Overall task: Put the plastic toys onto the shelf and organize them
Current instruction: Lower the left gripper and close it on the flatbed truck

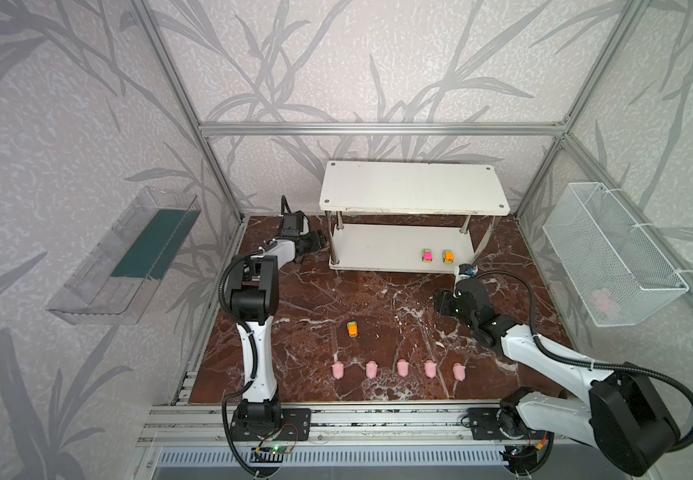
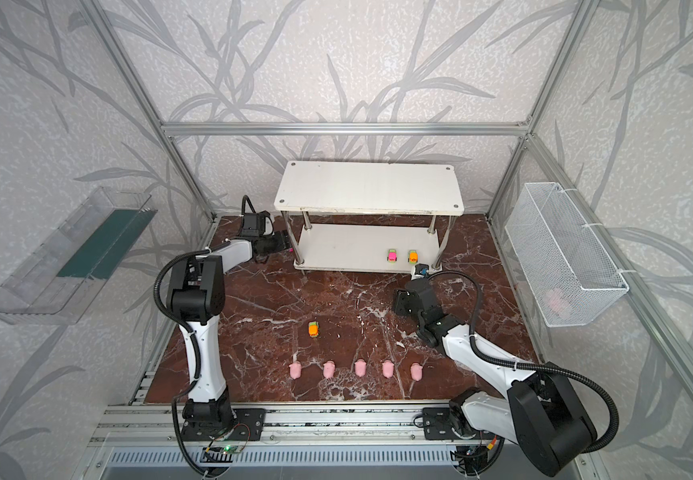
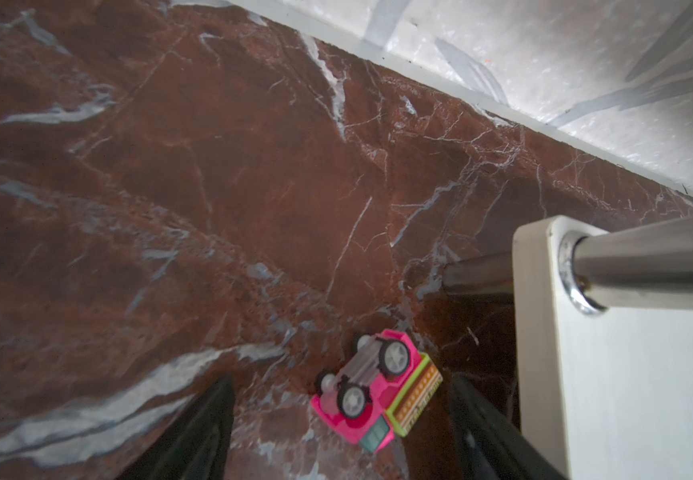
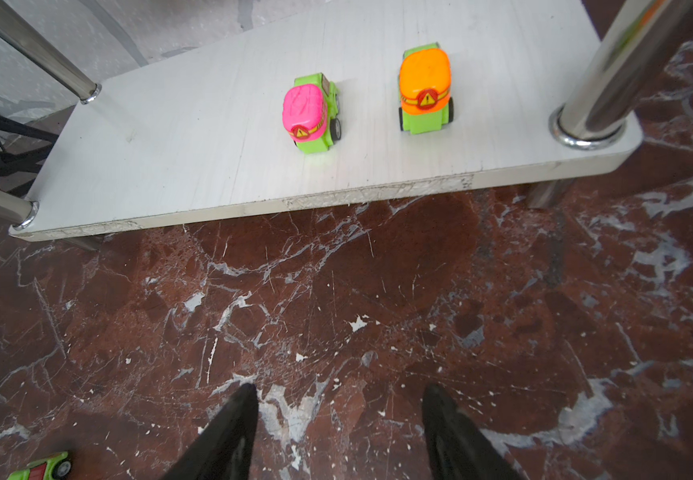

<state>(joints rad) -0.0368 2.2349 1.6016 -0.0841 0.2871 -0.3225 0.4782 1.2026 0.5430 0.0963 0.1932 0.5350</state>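
Because the pink toy car [image 3: 374,390] lies tipped over on the marble table [image 3: 170,208] beside the shelf [image 3: 627,395] corner, between the spread jaws of the left gripper [image 3: 341,379], treat it as light, rigid, slippery plastic: pinch the body sides, not the wheels. Also spread, the right gripper [image 4: 340,387] is empty.

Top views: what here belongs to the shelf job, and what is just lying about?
Job: shelf; pink car and orange car on its lower tier; loose orange car on the table; five pigs in a row; tipped pink car by the shelf's corner, left wrist view.
Lying about: clear wall tray; wire basket holding something pink, too blurred to name.
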